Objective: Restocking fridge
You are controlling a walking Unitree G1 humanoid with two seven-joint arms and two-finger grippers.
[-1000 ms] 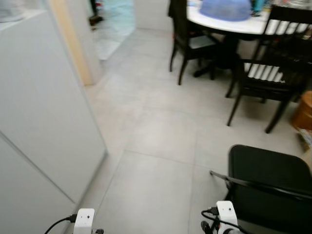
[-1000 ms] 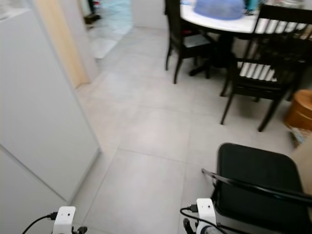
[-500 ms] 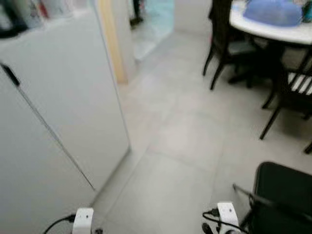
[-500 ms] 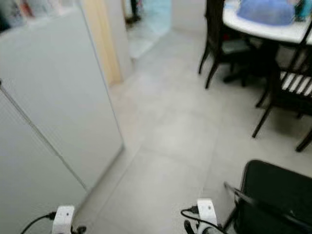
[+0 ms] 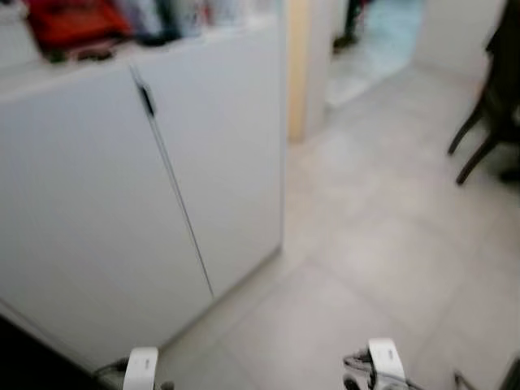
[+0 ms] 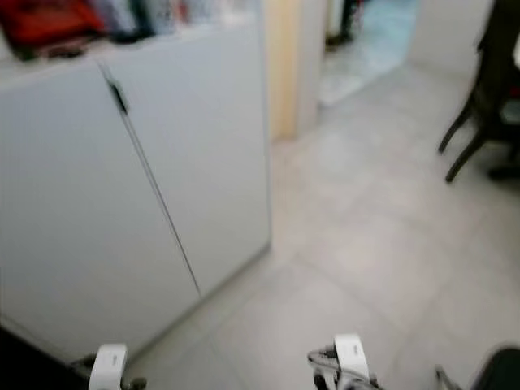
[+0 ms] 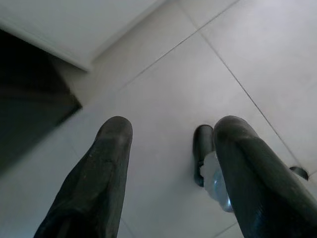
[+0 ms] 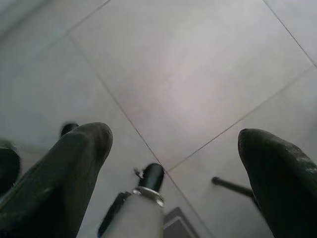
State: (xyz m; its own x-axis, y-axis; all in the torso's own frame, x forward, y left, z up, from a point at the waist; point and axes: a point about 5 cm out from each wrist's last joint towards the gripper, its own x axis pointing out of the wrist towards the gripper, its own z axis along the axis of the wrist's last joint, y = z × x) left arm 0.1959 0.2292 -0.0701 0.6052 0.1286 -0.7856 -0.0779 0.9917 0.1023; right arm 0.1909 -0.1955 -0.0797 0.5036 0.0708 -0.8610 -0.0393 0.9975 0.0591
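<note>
A low white cabinet (image 5: pixel 122 203) with two doors and a dark handle (image 5: pixel 146 99) stands at the left, blurred. On its top lie a red thing (image 5: pixel 69 24) and several other blurred items. Both arms hang low: their white wrists (image 5: pixel 140 366) (image 5: pixel 382 357) show at the bottom edge of the eye views. My left gripper (image 7: pixel 173 148) is open over the pale floor tiles, with nothing between its fingers (image 7: pixel 106 163). The right gripper (image 8: pixel 173 148) is also open and empty above the tiles.
Grey floor tiles (image 5: pixel 382 244) stretch ahead and to the right. Dark chair legs (image 5: pixel 483 134) stand at the right edge, and a black chair corner (image 6: pixel 497 372) shows at the bottom right. A doorway (image 5: pixel 370 41) opens at the back beside a beige post (image 5: pixel 298 65).
The camera has swung to the left: the table and chairs slid off to the right, and the white cabinet's front with its cluttered top has come into view. Both arms still hang low.
</note>
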